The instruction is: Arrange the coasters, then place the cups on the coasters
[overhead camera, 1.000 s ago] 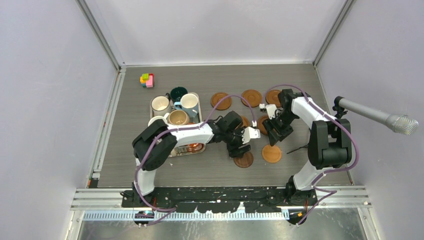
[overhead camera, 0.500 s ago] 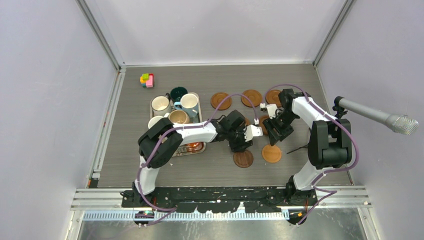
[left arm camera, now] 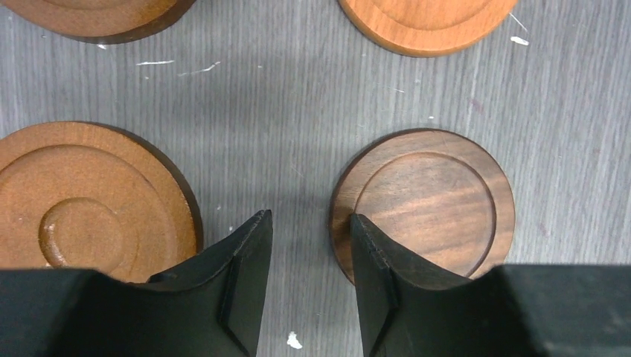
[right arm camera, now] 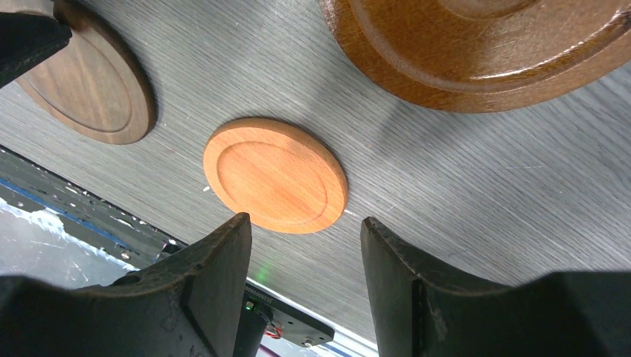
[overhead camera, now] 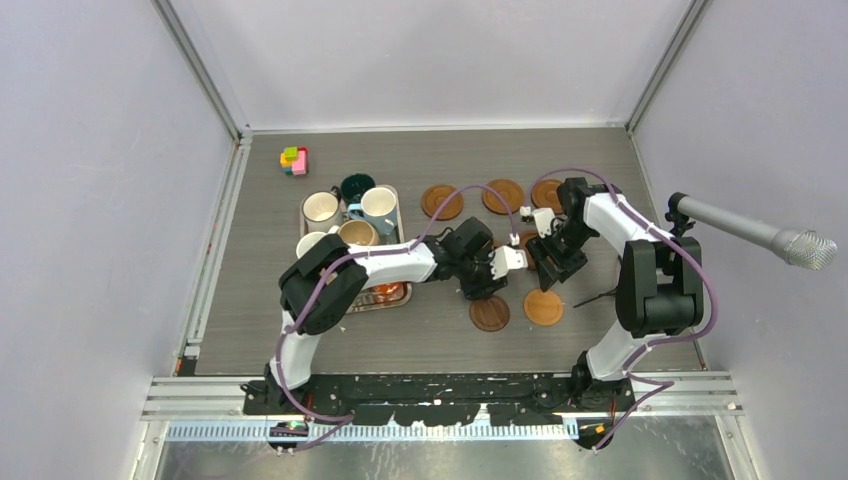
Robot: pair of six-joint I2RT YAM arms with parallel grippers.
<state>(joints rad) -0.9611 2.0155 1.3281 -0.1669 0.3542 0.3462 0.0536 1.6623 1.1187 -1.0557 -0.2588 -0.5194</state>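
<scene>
The dark brown coaster (overhead camera: 490,313) lies flat beside the orange-tan coaster (overhead camera: 544,307) near the table's front. Three brown coasters (overhead camera: 503,196) form a row at the back. My left gripper (overhead camera: 481,283) hovers just behind the dark coaster (left arm camera: 428,201), jaws narrowly open over bare table, its right fingertip overlapping that coaster's rim. A brown coaster (left arm camera: 89,201) lies to its left. My right gripper (overhead camera: 548,262) stands open and empty above the table, with the orange-tan coaster (right arm camera: 275,175) ahead of it. Several cups (overhead camera: 379,203) stand on the tray.
The silver tray (overhead camera: 397,192) sits at the left under the left arm. Coloured blocks (overhead camera: 294,160) lie at the back left. A microphone (overhead camera: 750,232) juts in from the right wall. A small black tool (overhead camera: 595,297) lies near the right arm.
My left gripper has drawn back off the dark coaster, which now lies fully in view, and its jaws have narrowed. The right arm has not moved.
</scene>
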